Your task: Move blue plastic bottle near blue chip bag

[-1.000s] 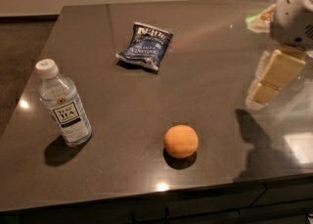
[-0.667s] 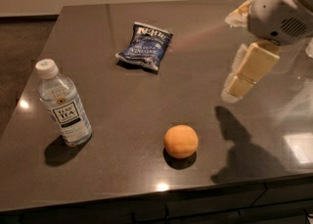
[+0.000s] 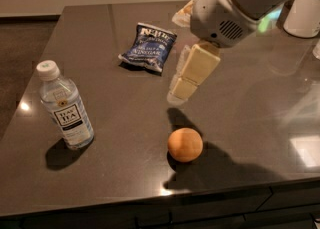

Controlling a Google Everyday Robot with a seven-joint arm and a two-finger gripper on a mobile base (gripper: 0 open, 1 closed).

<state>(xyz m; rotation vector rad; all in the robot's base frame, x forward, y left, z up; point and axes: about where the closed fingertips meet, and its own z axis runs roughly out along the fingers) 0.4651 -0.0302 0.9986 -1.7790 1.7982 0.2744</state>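
Observation:
The blue plastic bottle [image 3: 65,107] stands upright at the table's front left, clear with a white cap and a "TEA" label. The blue chip bag [image 3: 148,47] lies flat further back, near the table's middle. My gripper [image 3: 179,92] hangs from the white arm that reaches in from the upper right. It hovers above the table just right of the chip bag and behind the orange, far to the right of the bottle. It holds nothing that I can see.
An orange [image 3: 185,144] sits near the front edge, under and in front of the gripper. The dark glossy table [image 3: 125,173] ends close in front. A white container [image 3: 305,15] stands at the far right.
The arm and gripper have swung left from the right edge toward the table's middle, now near the chip bag. The bottle, bag and orange have not moved.

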